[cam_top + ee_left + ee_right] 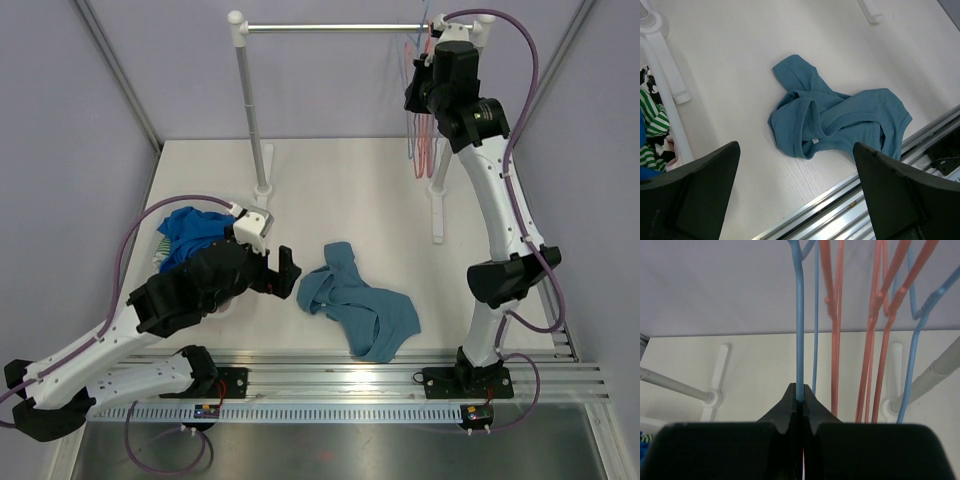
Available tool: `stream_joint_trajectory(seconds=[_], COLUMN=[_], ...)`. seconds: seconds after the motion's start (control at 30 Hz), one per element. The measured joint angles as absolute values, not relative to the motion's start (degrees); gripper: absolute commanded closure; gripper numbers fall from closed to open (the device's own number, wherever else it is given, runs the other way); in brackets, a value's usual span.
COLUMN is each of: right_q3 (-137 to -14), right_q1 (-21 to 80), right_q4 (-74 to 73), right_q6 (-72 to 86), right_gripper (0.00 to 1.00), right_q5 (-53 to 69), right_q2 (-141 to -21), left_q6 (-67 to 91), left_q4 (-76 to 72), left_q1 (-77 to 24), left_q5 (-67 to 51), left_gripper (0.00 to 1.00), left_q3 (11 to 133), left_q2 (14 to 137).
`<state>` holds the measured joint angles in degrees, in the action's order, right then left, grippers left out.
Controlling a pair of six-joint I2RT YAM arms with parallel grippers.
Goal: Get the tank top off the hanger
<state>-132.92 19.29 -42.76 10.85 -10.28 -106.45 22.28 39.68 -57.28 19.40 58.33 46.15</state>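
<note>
Arms sit in very different poses: the left one is folded low over the white surface [330,180], its black left hand [283,272] level and pointing at the crumpled teal ribbed-knit tank top [360,305], fingers spread wide apart with nothing between them. The tank top lies loose in a heap on the surface between the two arm bases, just beyond the metal rail at the near edge, one strap loop folded across its body. The right arm stretches tall to the silver metal clothes rod [330,28], where the right hand [801,399] has its fingertips pressed together, apparently pinching the thin blue wire hanger [799,330]. Salmon-red wire hangers [835,315] hang just beside it; all the hooks are cut off at the top of the wrist view. A pile of blue and green-striped garments [185,230] is partly hidden behind the left arm.
</note>
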Motion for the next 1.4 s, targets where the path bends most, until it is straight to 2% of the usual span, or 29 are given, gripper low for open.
stream_joint_trajectory(seconds=[0.2, 0.47, 0.5, 0.53, 0.6, 0.7, 0.73, 0.77, 1.0, 1.17, 1.4], right_q3=[-140.0, -130.1, -129.5, -128.9, -128.3, -128.0, -127.7, -127.5, -121.4, -113.3, -95.4], right_q1=[18.2, 18.4, 18.4, 18.4, 18.4, 18.4, 18.4, 18.4, 18.4, 18.4, 18.4], right_q4=[-47.3, -44.3, -44.2, -44.3, -44.3, -44.5, -44.6, -44.8, -45.5, -45.5, -43.3], right_q6=[10.2, 10.3, 10.3, 10.4, 10.7, 10.9, 11.0, 11.2, 10.6, 10.0, 10.5], right_gripper=[1.00, 0.98, 0.91, 0.53, 0.43, 0.23, 0.09, 0.01, 0.00, 0.00, 0.01], right_q5=[-8.0, -7.5, -7.5, -7.5, -7.5, -7.0, -6.6, -6.3, -2.3, 0.2, 4.1], right_q2=[-113.4, -110.5, -109.9, -109.3, -108.4, -107.5, -107.0, -106.4, -95.1, -80.6, -57.6], left_q6=[22.2, 22.0, 22.0, 22.0, 22.0, 22.0, 22.1, 22.1, 21.3, 19.2, 16.5], left_q4=[40.7, 40.7, 40.6, 40.6, 40.4, 39.4, 38.8, 38.2, 31.7, 25.6, 21.9], left_q1=[-58.0, -58.4, -58.4, -58.5, -58.5, -58.5, -58.5, -58.5, -59.0, -59.3, -59.5], left_q5=[19.8, 19.9, 19.9, 19.9, 19.9, 19.7, 19.7, 19.6, 17.7, 14.2, 7.7], left_gripper=[0.01, 0.01, 0.01, 0.01, 0.01, 0.01, 0.01, 0.01, 0.01, 0.01, 0.01], left_q3=[58.3, 58.3, 58.3, 58.3, 58.3, 58.4, 58.4, 58.4, 58.4, 58.4, 62.6], left_q2=[46.4, 47.6, 47.8, 48.1, 48.8, 50.6, 51.6, 52.6, 63.5, 72.7, 89.0])
